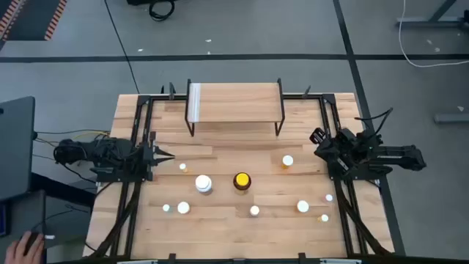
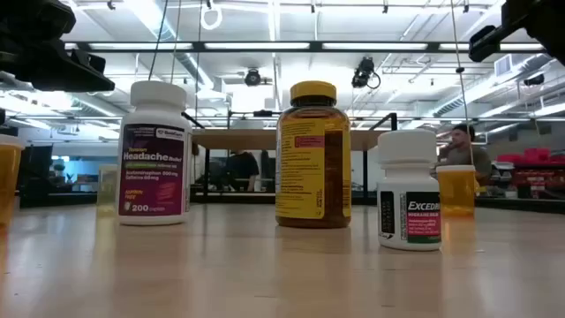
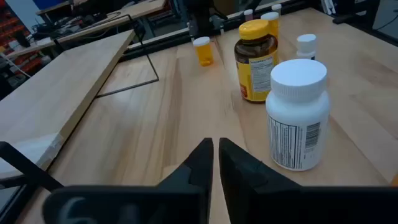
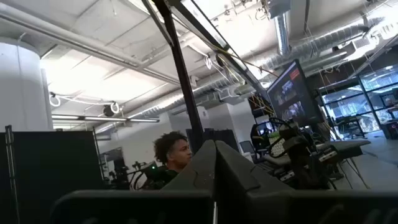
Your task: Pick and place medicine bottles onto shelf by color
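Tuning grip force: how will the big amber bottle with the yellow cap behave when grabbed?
The amber bottle looks full, so probably heavy for its size. Its smooth round wall and glossy label may slip in a claw. It stands upright on a wide base; a low push likely slides it, a high push may tip it.

The left hand (image 1: pixel 167 155) sits closed and empty at the table's left edge, pointing inward. The right hand (image 4: pixel 215 163), also closed, is tilted upward at the right edge.

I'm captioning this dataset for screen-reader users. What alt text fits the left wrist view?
A large white bottle stands on the wooden table just beyond the left arm's shut tool. Behind it stand an amber bottle with a yellow cap and smaller bottles; the empty shelf runs alongside.
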Motion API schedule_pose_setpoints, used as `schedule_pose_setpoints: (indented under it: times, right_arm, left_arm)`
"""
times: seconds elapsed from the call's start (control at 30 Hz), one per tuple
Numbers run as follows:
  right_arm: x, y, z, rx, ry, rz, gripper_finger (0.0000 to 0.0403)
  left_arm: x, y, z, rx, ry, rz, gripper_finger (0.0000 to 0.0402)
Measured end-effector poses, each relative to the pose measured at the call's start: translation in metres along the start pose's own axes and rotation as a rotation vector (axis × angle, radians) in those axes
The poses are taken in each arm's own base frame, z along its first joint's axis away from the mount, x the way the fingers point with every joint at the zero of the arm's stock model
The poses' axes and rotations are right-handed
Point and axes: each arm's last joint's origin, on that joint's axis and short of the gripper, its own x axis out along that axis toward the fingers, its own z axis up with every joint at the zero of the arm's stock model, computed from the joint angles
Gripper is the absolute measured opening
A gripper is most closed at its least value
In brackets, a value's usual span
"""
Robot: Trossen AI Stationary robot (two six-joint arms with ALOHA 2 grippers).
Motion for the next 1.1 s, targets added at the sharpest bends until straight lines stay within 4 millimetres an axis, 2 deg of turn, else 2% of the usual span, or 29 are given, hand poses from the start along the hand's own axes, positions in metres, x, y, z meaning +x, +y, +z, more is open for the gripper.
schedule_pose_setpoints:
  times: [1.1]
  right_arm:
    - [0.0,0.0,0.0001,0.0,0.0,0.0,0.0016]
  left_arm:
    - [0.0,0.0,0.0,0.0,0.0,0.0,0.0036]
